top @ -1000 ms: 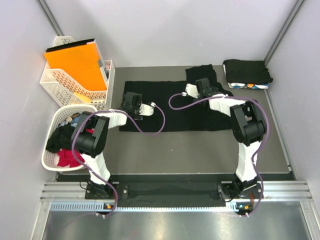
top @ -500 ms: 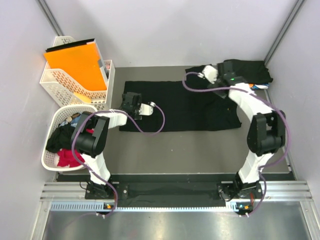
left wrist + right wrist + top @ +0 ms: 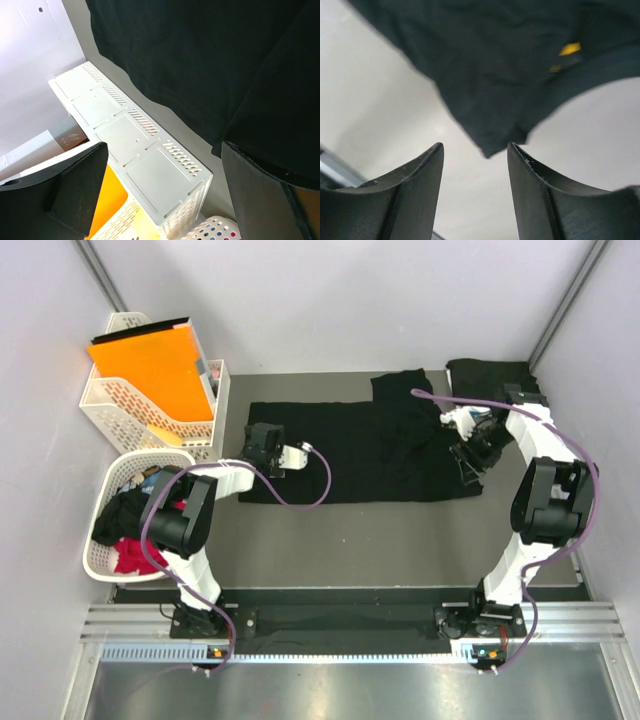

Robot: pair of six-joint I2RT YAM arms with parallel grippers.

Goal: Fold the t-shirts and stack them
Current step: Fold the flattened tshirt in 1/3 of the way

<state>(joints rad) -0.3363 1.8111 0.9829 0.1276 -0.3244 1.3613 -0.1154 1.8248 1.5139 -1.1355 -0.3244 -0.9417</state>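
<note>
**Closing in on a shirt corner, nothing gripped yet**

Spread flat on the grey table [image 3: 400, 540], between the two pairs of jaws: a black t-shirt [image 3: 350, 450], one sleeve sticking out at the far right. Well off to the left of the left jaws: a round basket [image 3: 120, 468] of loose shirts [image 3: 125, 530], and behind it a lattice bin holding an orange folder [image 3: 150, 365]. Just beyond the right jaws, toward the far right corner: a folded stack [image 3: 495, 382], dark on top.

Left gripper [image 3: 262, 443]: spread fully wide, empty, parked at the shirt's left edge, with one finger over cloth and the other over bare table toward the bin. Right gripper [image 3: 468, 462]: roughly half parted, empty, tipped down at the shirt's near right edge. Lying just ahead of its gap, not inside it: a pointed corner of cloth [image 3: 495, 145]. Farther beyond, on the cloth: a small yellow tag [image 3: 568, 48].

Probably lining up a pinch on that corner for the next fold.

Risks, as a guess:
- Shutting too soon and catching only air, with the corner short of the pads.
- Biting a single thin layer and dragging the whole shirt sideways, wrinkling the flat spread, with the left edge unpinned.
- Snagging the trailing purple cable [image 3: 440, 400] on the cloth.
- Nudging the nearby stack out of square on the lift.
</note>
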